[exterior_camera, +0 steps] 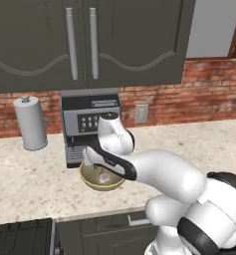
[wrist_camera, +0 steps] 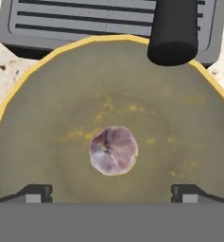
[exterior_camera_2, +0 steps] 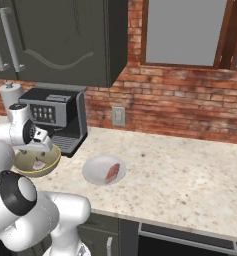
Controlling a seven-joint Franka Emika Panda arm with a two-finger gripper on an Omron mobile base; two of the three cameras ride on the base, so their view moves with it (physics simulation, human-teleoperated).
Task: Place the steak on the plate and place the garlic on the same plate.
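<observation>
The garlic [wrist_camera: 113,150], a small whitish-purple bulb, lies in the middle of the deep yellow bowl [wrist_camera: 47,118]. My gripper [wrist_camera: 112,191] hangs open straight above it, one fingertip [wrist_camera: 35,193] on either side, touching nothing. From the base, the gripper [exterior_camera: 103,170] is just over the bowl [exterior_camera: 92,182], with the garlic [exterior_camera: 105,176] under it. The white plate [exterior_camera_2: 92,167] sits on the counter to the right of the bowl [exterior_camera_2: 25,167], and the pink steak [exterior_camera_2: 112,173] lies on its right half. The garlic [exterior_camera_2: 39,164] shows below my gripper [exterior_camera_2: 41,151].
A dark coffee machine [exterior_camera: 89,122] stands right behind the bowl, its drip tray [wrist_camera: 85,19] and spout [wrist_camera: 172,33] close to the rim. A paper towel roll [exterior_camera: 30,122] is at the left. Wall cabinets hang overhead. The counter runs on to the right of the plate.
</observation>
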